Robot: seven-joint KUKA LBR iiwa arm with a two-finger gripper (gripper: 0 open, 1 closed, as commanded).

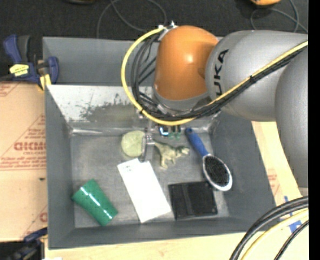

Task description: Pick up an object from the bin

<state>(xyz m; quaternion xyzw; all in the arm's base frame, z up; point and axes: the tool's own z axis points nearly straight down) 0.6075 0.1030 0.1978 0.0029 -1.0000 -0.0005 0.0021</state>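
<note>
Claw state: I couldn't tell how far open the claw (pixel 158 137) was. Most of it sat tucked under the orange cover (pixel 182 64), and I couldn't tell if it had hold of anything.
Claw position: low in the bin (pixel 59 161), back half, approx mid-width, close to the back wall.
Nearest things: pale green ball (pixel 131 143) just beside the claw on view's left; tan toy animal (pixel 171 155) just below it, toward the front.
Contact: a thin metal part of the claw ran down by the ball's right edge. I couldn't tell whether they were touching or just apart.
Arm pose: the arm (pixel 257 72) stretched in from view's right, thick grey link across the upper right, wrist bent down into the bin, w/ cables (pixel 128 72) looped round the cover.
Count, ball: 1.
Count, toy animal: 1.
Count, brush (pixel 216 173): 1, blue handle, black bristles, lying right of the toy, handle end near the claw.
Count, white card (pixel 143 191): 1, flat, front centre.
Count, black flat pad (pixel 192 200): 1, just beside the card's right edge.
Count, green cup (pixel 95 202): 1, on its side, front left, well apart from the claw.
Total: 6 loose things, spread out, none heaped.
</note>
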